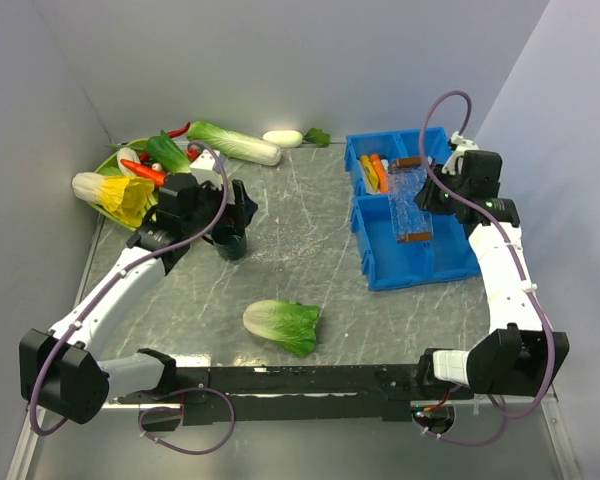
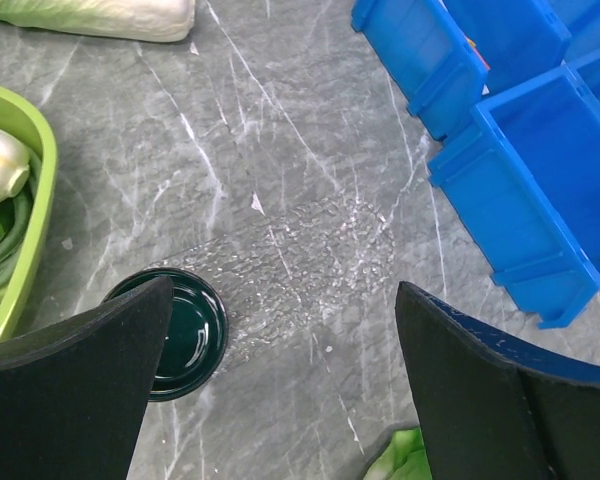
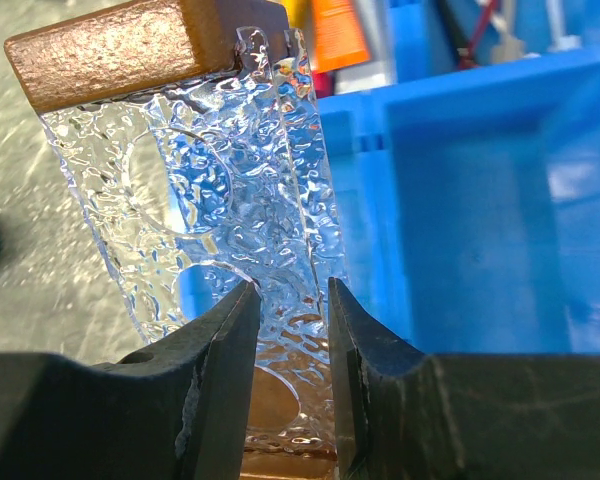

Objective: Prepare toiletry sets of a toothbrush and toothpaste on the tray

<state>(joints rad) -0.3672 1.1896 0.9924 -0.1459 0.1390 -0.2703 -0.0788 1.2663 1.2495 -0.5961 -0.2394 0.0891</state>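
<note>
The tray point(image 1: 412, 205) is a clear rippled plate with a brown wooden block at each end. It hangs over the blue bins point(image 1: 420, 262), and my right gripper point(image 1: 432, 196) is shut on it. In the right wrist view the two fingers point(image 3: 230, 340) clamp a clear wall of the tray point(image 3: 200, 160) at my right gripper point(image 3: 292, 290). A yellow and an orange toothpaste point(image 1: 374, 172) tube lie in the far left bin; the orange toothpaste point(image 3: 335, 30) shows blurred past the tray. Toothbrush handles show blurred in the far right bin. My left gripper point(image 1: 235, 213) point(image 2: 280, 330) hangs open over bare table.
A dark green cup point(image 1: 232, 243) point(image 2: 178, 332) stands just under the left gripper's left finger. A green basket point(image 1: 108, 166) of vegetables sits far left. A long cabbage point(image 1: 235, 143) lies at the back and a leafy cabbage point(image 1: 282, 326) near the front. Walls close in left, back and right.
</note>
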